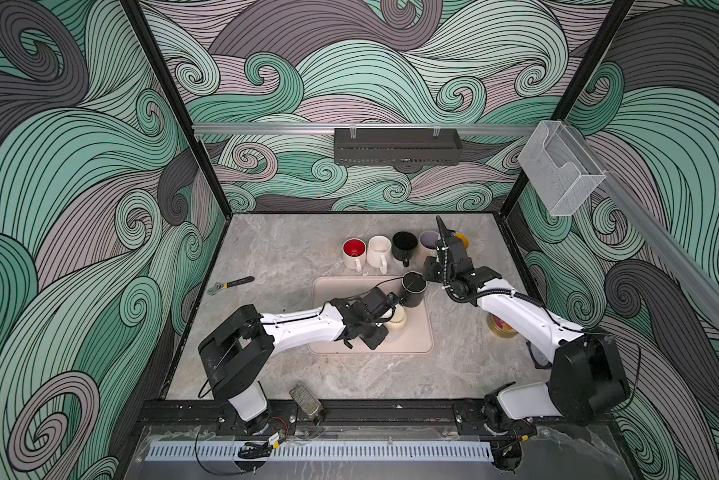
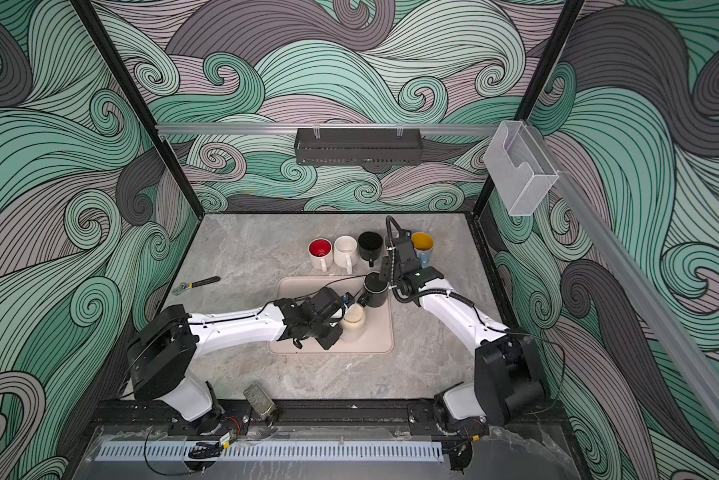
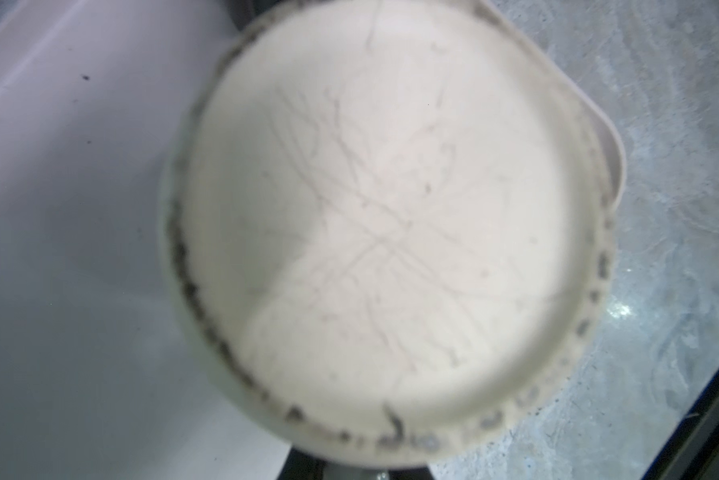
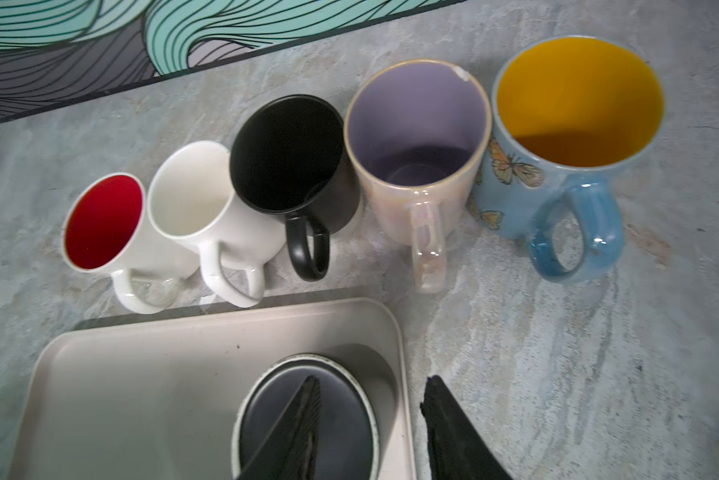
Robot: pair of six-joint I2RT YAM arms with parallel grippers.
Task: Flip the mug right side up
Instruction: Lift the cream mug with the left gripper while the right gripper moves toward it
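You are viewing a wrench lying on the table; a black basket is hanging from the rear rail.

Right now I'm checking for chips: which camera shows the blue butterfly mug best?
The right wrist view: the blue butterfly mug shows whole, upright, yellow inside. In both top views the right arm partly hides it. The left wrist view misses it.

**Robot lab test cell**

Green-and-grey swirl-printed wall panels on black frame posts box in a grey marble-look tabletop. Two white-and-black robot arms stand on a black slotted rail at 6 o'clock. A silver aluminium rail at 12 o'clock carries a black perforated basket.
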